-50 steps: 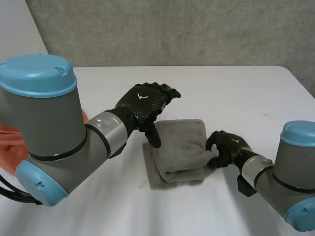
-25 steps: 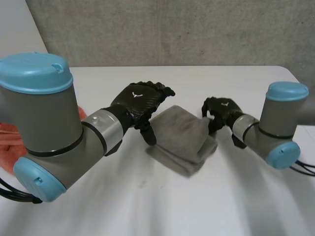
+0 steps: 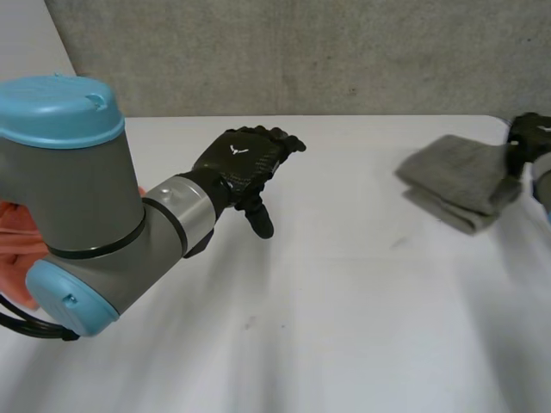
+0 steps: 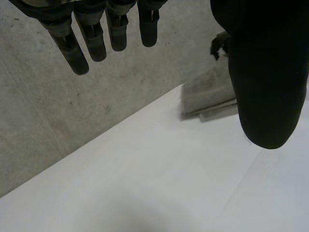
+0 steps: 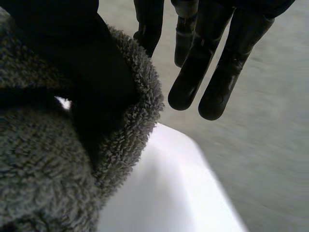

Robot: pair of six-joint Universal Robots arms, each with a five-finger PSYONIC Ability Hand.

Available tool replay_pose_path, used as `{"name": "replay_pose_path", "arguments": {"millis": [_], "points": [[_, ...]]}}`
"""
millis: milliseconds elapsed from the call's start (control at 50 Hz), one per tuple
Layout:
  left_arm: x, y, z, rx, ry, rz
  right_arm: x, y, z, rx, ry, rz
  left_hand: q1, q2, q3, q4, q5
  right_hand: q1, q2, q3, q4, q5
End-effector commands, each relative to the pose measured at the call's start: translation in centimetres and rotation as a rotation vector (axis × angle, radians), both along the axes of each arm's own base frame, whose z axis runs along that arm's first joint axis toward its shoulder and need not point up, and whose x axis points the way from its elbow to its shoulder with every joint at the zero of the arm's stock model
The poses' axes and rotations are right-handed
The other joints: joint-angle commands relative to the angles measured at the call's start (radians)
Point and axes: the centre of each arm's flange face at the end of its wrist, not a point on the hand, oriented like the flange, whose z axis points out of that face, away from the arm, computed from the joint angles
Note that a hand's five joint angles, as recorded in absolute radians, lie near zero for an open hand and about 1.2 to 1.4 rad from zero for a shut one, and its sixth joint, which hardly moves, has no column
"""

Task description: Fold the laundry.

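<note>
- The white table [image 3: 344, 284] bore the folded grey towel [image 3: 456, 176] at its far right edge.
- My left arm [image 3: 95, 215] reached mid-table, left hand [image 3: 241, 163] hovering, fingers straight and empty.
- My right hand [image 3: 527, 136] met the towel's edge, fingers [image 5: 217, 63] straight, thumb sunk in its fold.

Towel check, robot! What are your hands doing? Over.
Left hand open, above table. Right hand open, thumb tucked into folded grey towel, at table's right side. Nothing in the way.
</note>
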Motion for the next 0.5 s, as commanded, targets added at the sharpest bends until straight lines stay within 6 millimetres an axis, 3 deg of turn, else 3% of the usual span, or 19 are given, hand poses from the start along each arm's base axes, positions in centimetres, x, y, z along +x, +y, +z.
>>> {"name": "replay_pose_path", "arguments": {"millis": [20, 60, 120, 440, 460, 480, 500], "points": [[-0.2, -0.2, -0.3, 0.015, 0.008, 0.002, -5.9, -1.0, -1.1, 0.005, 0.079, -0.173, -0.006, -0.009, -0.014, -0.011, -0.04, 0.441, 0.973, 0.217, 0.209, 0.233], [-0.3, -0.2, -0.3, 0.016, 0.011, 0.001, -8.1, -1.1, -1.6, 0.022, 0.121, -0.241, -0.006, -0.009, -0.014, -0.011, -0.04, 0.441, 0.973, 0.217, 0.209, 0.233], [-0.4, -0.1, -0.2, 0.013, 0.013, -0.002, -9.7, -0.9, -2.4, 0.049, 0.142, -0.275, -0.006, -0.009, -0.014, -0.011, -0.04, 0.441, 0.973, 0.217, 0.209, 0.233], [-0.6, -0.1, 0.0, 0.014, 0.022, -0.002, -9.7, 0.7, -2.6, 0.175, 0.142, -0.231, -0.003, -0.006, -0.011, -0.008, -0.038, 0.427, 0.959, 0.204, 0.196, 0.22], [-0.6, -0.1, -0.1, 0.016, 0.022, -0.002, -9.6, 0.8, -2.7, 0.187, 0.144, -0.222, -0.003, -0.006, -0.011, -0.008, -0.038, 0.235, 0.768, 0.012, 0.004, 0.028], [-0.6, -0.1, 0.0, 0.014, 0.022, -0.004, -9.2, 1.1, -2.9, 0.211, 0.139, -0.201, -0.003, -0.006, -0.011, -0.008, -0.038, -0.194, 0.338, -0.417, -0.426, -0.401], [-0.6, -0.1, 0.0, 0.014, 0.022, -0.004, -9.1, 1.2, -2.9, 0.223, 0.137, -0.197, -0.003, -0.006, -0.011, -0.008, -0.038, -0.41, 0.122, -0.634, -0.642, -0.618]]}}
